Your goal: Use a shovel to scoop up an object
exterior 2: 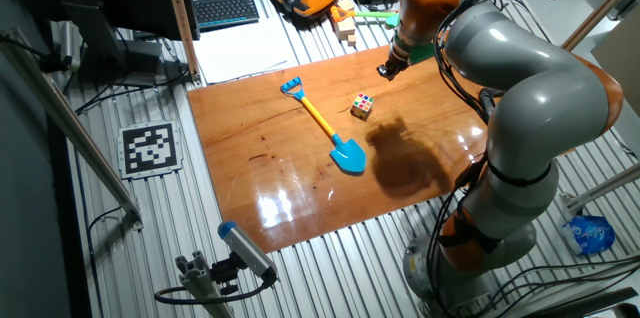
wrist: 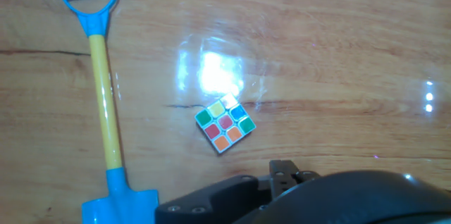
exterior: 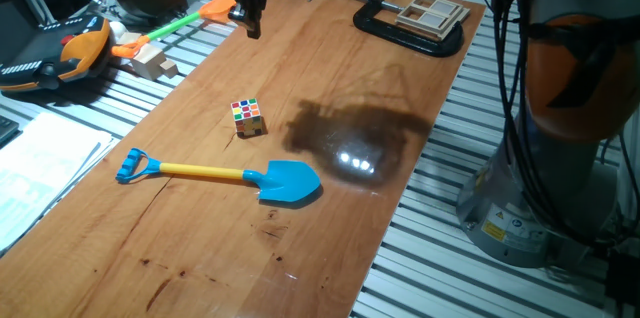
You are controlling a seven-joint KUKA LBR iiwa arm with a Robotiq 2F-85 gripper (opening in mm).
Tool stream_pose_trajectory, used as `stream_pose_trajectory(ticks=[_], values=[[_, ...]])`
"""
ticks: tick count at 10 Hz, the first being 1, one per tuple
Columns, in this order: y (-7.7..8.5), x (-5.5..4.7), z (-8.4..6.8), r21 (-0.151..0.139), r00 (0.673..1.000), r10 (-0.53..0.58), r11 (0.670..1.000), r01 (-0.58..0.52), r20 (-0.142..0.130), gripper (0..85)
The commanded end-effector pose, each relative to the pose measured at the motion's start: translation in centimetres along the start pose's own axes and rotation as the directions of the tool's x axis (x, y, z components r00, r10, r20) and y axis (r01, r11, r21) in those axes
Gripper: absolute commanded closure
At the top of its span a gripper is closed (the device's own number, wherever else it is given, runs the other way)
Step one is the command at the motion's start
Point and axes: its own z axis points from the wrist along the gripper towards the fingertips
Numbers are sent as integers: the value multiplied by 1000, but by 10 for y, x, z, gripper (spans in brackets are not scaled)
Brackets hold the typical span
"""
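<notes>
We see the shovel (exterior: 222, 175) flat on the table (exterior: 330, 228), long axis along the near edge, blue blade right, D-grip left (yellow shaft between). The cube (exterior: 247, 116) sits just behind. Gripper (exterior: 250, 26) hovers high; its jaws are shut.

Shovel (exterior: 222, 175): lying flat on the table (exterior: 330, 248), lower left of centre in one fixed view, blade pointing right, handle end pointing left.
Puzzle cube (exterior: 247, 116): sitting on the table just above the shovel's shaft in that view, apart from it.
Gripper (exterior: 249, 28): hanging high over the table, upper centre-left, well apart from cube and shovel.
Second toy shovel (exterior: 172, 27): lying off the table at upper left, beside wooden blocks (exterior: 153, 61).
Clamp (exterior: 405, 24): lying on the table's upper right corner.
Hand view: shovel running down the left side, cube sitting at centre.
</notes>
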Motion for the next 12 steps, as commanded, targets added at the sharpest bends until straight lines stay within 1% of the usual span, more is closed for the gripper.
stream_pose_trajectory(ticks=[1,2,3,4,5,6,8,9,11,12], values=[[0,0,0,6,1000,-4,1000,4,-2,850],[0,0,0,-23,1000,-22,1000,21,-8,850],[0,0,0,-23,999,-40,999,40,2,850],[0,0,0,-41,999,-46,998,46,-12,850],[0,0,0,-49,998,-58,997,57,-19,850],[0,0,0,-52,999,-46,998,45,-17,850],[0,0,0,-63,999,17,998,-19,-36,850],[0,0,0,-69,999,32,997,-35,-38,850],[0,0,0,-82,999,27,996,-30,-42,850],[0,0,0,-77,998,37,996,-40,-42,850]])
